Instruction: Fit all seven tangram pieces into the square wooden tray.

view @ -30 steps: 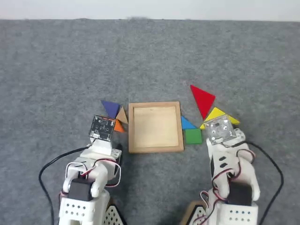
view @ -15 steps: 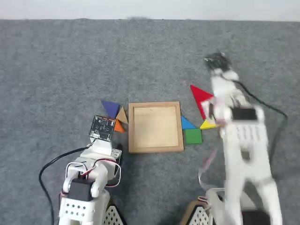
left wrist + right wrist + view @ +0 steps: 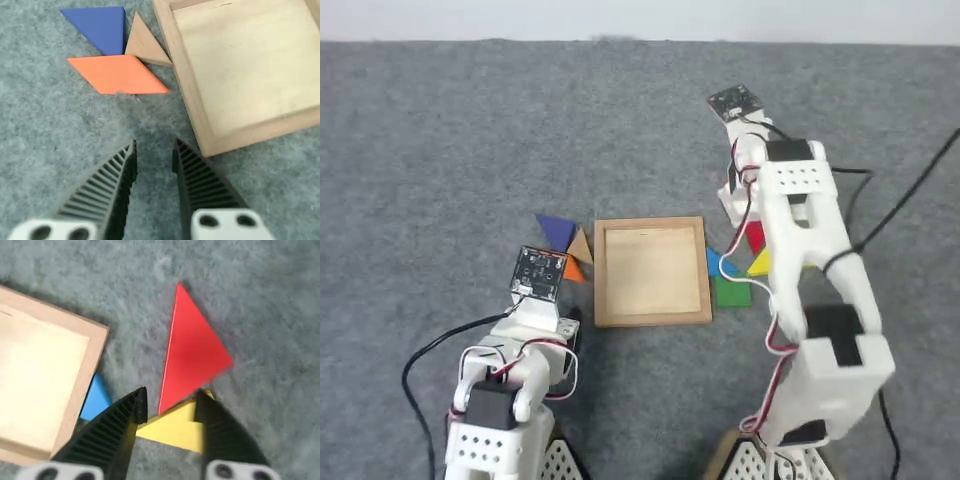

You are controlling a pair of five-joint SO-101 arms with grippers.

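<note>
The square wooden tray [image 3: 650, 315] lies empty mid-table. At its left lie a blue triangle [image 3: 556, 229], a tan triangle [image 3: 582, 244] and an orange parallelogram [image 3: 575, 270]. My left gripper [image 3: 154, 147] hovers open over bare carpet, just short of the orange parallelogram [image 3: 117, 74] and beside the tray [image 3: 182, 75]. At the tray's right are a light blue triangle [image 3: 717, 263], a green square [image 3: 731, 291], a yellow triangle [image 3: 758, 266] and a red triangle [image 3: 754, 237], partly hidden under the right arm. My right gripper [image 3: 170, 395] is open above the red triangle [image 3: 192, 350] where it meets the yellow triangle [image 3: 172, 427].
Grey carpet covers the table. The right arm [image 3: 800, 220] stretches from the front edge out past the red triangle, with cables trailing to its right. The left arm [image 3: 510, 390] stays low at the front left.
The right arm swung up from its folded pose by the yellow triangle and stretched out over the red and yellow triangles. The left arm and all pieces stayed put.
</note>
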